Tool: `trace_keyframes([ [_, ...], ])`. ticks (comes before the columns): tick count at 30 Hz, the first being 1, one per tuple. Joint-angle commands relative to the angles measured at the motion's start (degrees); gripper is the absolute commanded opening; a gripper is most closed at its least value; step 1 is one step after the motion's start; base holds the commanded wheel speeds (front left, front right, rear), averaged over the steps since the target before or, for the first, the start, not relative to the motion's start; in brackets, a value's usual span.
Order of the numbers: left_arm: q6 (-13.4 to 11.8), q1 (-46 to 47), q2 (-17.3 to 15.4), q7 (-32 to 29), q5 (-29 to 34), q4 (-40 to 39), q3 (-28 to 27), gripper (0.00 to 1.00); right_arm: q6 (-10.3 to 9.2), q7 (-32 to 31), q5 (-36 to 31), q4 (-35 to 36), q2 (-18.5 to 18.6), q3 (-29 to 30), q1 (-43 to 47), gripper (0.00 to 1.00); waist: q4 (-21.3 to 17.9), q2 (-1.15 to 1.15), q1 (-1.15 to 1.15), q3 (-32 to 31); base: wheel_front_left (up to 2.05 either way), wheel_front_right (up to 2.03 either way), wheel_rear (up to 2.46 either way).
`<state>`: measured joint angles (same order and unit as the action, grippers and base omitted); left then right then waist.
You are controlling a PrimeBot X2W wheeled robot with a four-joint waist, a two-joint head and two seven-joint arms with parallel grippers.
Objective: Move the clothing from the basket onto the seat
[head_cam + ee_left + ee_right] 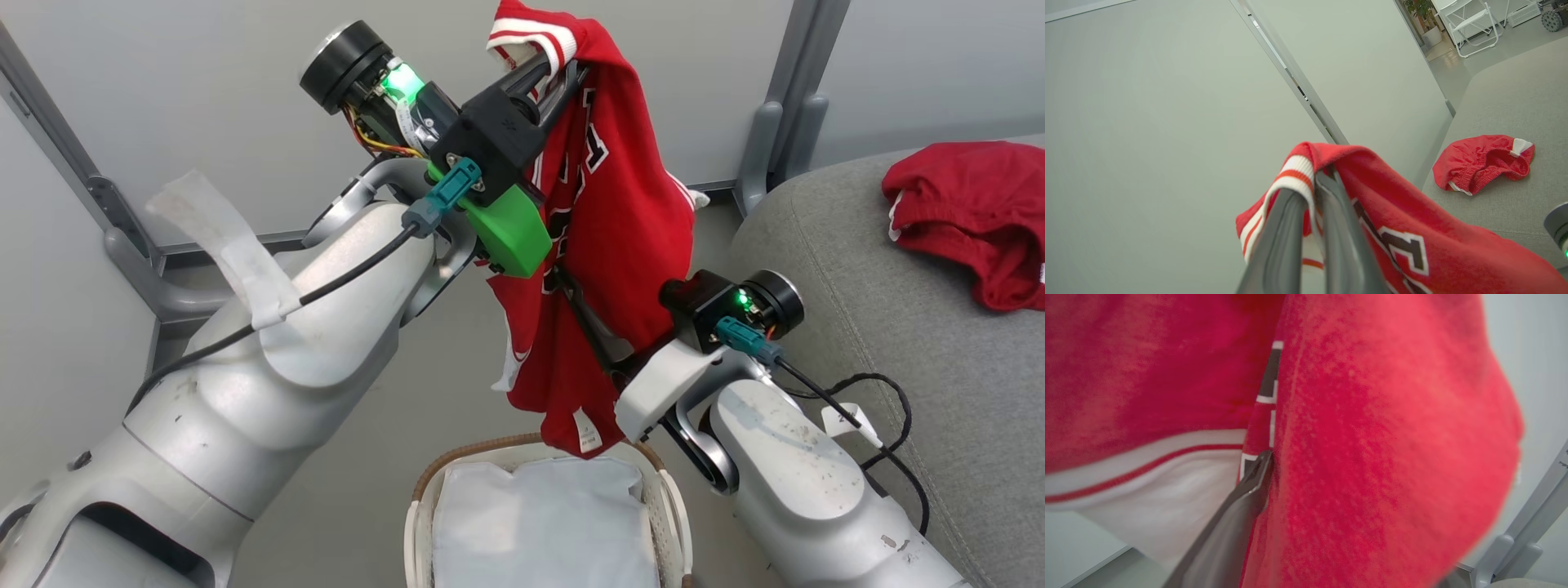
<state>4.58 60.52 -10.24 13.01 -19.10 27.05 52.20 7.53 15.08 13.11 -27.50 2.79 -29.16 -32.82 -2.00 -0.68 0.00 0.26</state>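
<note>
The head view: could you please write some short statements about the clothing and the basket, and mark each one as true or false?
1. The left gripper is shut on the jersey. True.
2. The jersey hangs above the basket. True.
3. The shorts lie in the basket. False: the shorts lie on the seat.
4. The basket holds a red garment. False: its white liner lies bare.
5. The right gripper is shut. False: it is open, against the jersey's lower part.
</note>
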Motion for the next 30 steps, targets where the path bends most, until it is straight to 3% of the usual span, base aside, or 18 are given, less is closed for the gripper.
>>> trace_keyframes([
  [1,0.26,-0.41,0.3,0.25,-0.66,0.18,0.22,0.0,-0.08,0.14,0.88,-0.83,0.2,-1.12,-1.06,0.64,0.24,0.68,0.0,-0.11,0.0,0.0,0.0],
  [3,0.36,-1.25,0.4,-0.01,-1.18,0.42,0.33,0.0,-0.08,0.14,1.55,-1.55,0.23,-1.86,-2.09,0.26,0.48,0.68,0.0,-0.19,0.0,0.0,0.0],
  [4,0.4,-1.6,0.29,-0.13,-1.52,0.59,0.32,0.0,-0.08,0.14,1.74,-1.69,0.22,-2.05,-2.34,0.0,0.58,0.68,0.0,-0.22,0.0,0.0,0.0],
  [14,-0.7,-9.27,-1.45,0.7,-6.93,2.28,-1.93,0.0,-0.08,0.14,0.46,-0.09,0.21,1.64,-2.31,0.0,1.15,0.68,0.0,-0.35,0.0,0.0,0.0],
  [15,-1.02,-10.65,-1.49,1.0,-7.8,2.3,-2.49,0.35,-0.08,0.14,0.24,0.22,0.21,2.42,-1.97,0.0,1.14,0.68,0.0,-0.35,0.0,0.0,0.0],
  [16,-1.22,-11.75,-1.57,1.24,-8.19,2.31,-2.85,0.47,-0.08,0.14,0.02,0.48,0.21,3.04,-1.74,0.0,1.13,0.68,0.0,-0.34,0.0,0.0,0.0],
  [17,-1.42,-13.1,-1.72,1.42,-8.58,2.38,-3.16,0.99,-0.08,0.14,-0.39,0.71,0.21,3.72,-1.54,0.0,1.12,0.68,0.0,-0.33,0.0,0.0,0.0],
  [30,-1.03,-28.4,-0.57,2.19,-10.78,1.17,-6.11,1.0,-0.08,0.14,-3.85,2.76,1.71,10.08,0.36,0.0,0.49,0.68,0.0,0.9,0.0,0.0,0.0],
])
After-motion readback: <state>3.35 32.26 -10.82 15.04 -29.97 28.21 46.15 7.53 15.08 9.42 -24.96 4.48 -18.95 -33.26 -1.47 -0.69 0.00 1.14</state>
